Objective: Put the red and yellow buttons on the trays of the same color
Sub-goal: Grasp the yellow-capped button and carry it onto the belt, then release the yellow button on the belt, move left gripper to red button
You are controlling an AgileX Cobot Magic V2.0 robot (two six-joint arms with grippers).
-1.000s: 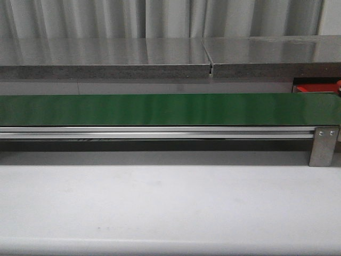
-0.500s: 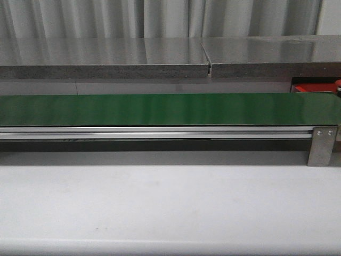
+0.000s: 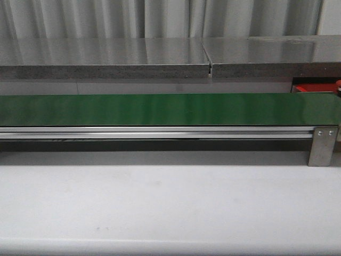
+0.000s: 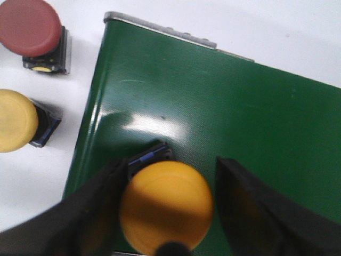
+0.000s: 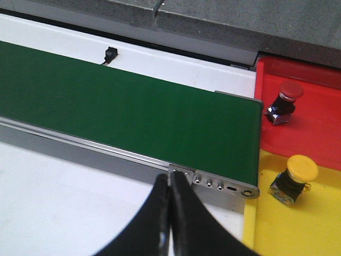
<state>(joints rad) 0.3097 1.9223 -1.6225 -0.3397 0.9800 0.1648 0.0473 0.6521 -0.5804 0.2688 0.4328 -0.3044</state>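
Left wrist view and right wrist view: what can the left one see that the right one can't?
Only the left wrist view shows the left gripper open around a yellow button on the belt, with a red button and another yellow button on the white surface beside it. Only the right wrist view shows the shut right gripper, a red tray holding a red button and a yellow tray holding a yellow button. Both show the green belt.
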